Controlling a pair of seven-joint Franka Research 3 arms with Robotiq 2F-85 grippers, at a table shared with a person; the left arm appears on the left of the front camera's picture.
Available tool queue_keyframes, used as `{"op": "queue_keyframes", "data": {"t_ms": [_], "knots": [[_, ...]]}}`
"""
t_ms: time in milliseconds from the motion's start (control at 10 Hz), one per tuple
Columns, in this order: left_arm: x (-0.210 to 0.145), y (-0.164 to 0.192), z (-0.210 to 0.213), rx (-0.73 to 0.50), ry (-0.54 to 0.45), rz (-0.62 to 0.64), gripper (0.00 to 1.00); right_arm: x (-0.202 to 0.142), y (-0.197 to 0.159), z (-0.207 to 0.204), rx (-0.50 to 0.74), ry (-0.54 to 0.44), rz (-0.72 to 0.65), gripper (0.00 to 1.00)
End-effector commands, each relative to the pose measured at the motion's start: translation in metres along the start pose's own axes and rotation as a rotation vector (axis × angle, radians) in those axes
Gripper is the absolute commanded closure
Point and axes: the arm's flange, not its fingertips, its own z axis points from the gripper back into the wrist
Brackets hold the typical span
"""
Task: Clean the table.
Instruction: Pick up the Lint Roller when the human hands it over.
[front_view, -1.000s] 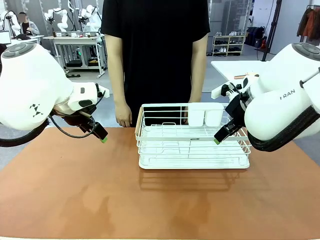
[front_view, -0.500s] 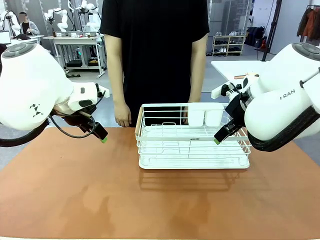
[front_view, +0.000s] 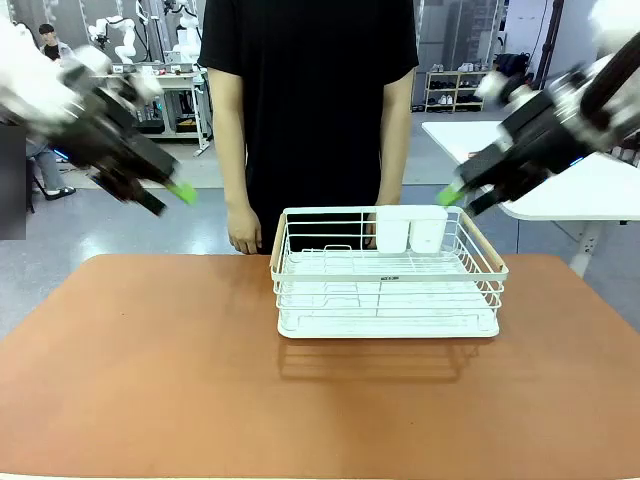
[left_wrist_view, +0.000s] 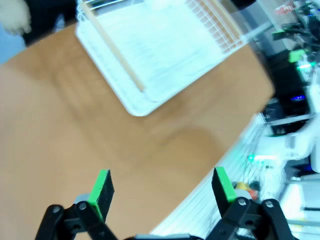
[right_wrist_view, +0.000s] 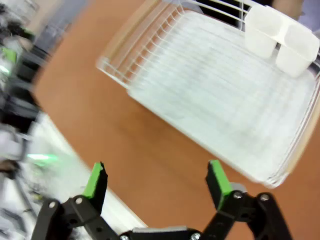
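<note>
The reddish-brown table (front_view: 200, 370) spreads across the front view with a white wire rack (front_view: 388, 290) at its far middle. Motion-blurred, my left gripper (front_view: 178, 192) hangs high above the table's left side. In its own view its green-padded fingers (left_wrist_view: 102, 187) stand wide apart over the table (left_wrist_view: 60, 130), holding nothing. My right gripper (front_view: 452, 195) hangs high at the right, above the rack's far right corner. Its jaws are open and empty (right_wrist_view: 156, 184) over the table (right_wrist_view: 165, 165) and the rack (right_wrist_view: 215, 95).
A person in a black shirt (front_view: 310, 100) stands at the far edge behind the rack, one hand (front_view: 243, 232) hanging by the table. Two white cups (front_view: 410, 228) sit in the rack's far end. A white table (front_view: 570, 185) stands at the right.
Both arms have swung up and outward fast, lifting the grippers from just above table level to high over its sides. The rack and person have not moved.
</note>
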Motion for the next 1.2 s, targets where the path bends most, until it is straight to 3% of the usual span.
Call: {"op": "queue_keyframes", "data": {"t_ms": [0,200,300,600,700,800,900,1100], "knots": [[-0.023,0.056,0.077,-0.226,-0.105,0.256,0.00,-0.014,-0.058,0.062,0.162,-0.064,-0.232,0.00],[-0.070,0.097,0.131,-0.318,-0.231,0.430,0.00,-0.048,-0.105,0.119,0.313,-0.165,-0.416,0.00],[-0.096,0.119,0.155,-0.308,-0.302,0.488,0.00,-0.074,-0.131,0.145,0.349,-0.230,-0.494,0.00],[-0.164,0.181,0.200,-0.302,-0.399,0.688,0.00,-0.146,-0.190,0.184,0.382,-0.368,-0.649,0.00],[-0.170,0.194,0.196,-0.309,-0.421,0.731,0.00,-0.156,-0.202,0.182,0.381,-0.384,-0.695,0.00],[-0.163,0.197,0.181,-0.318,-0.371,0.738,0.00,-0.156,-0.200,0.176,0.371,-0.324,-0.679,0.00],[-0.184,0.189,0.200,-0.269,-0.404,0.743,0.00,-0.169,-0.199,0.190,0.369,-0.367,-0.707,0.00],[-0.184,0.189,0.200,-0.269,-0.404,0.743,0.00,-0.169,-0.199,0.190,0.369,-0.367,-0.707,0.00]]}}
